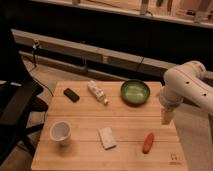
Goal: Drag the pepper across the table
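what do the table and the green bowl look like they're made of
The light plank tabletop looks like matte wood: board seams show. The round green bowl looks like plastic or glazed ceramic; its smooth surface fits either. The end effector hangs over the table's right edge, apart from the red-orange pepper.

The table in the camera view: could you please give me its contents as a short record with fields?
table: light wooden planks
pepper: front right, lying free, not held
tool: pointing down at the right edge, apart from the pepper
green bowl: back right
white block: front centre
white cup: front left
white bottle: back centre, lying down
dark object: back left
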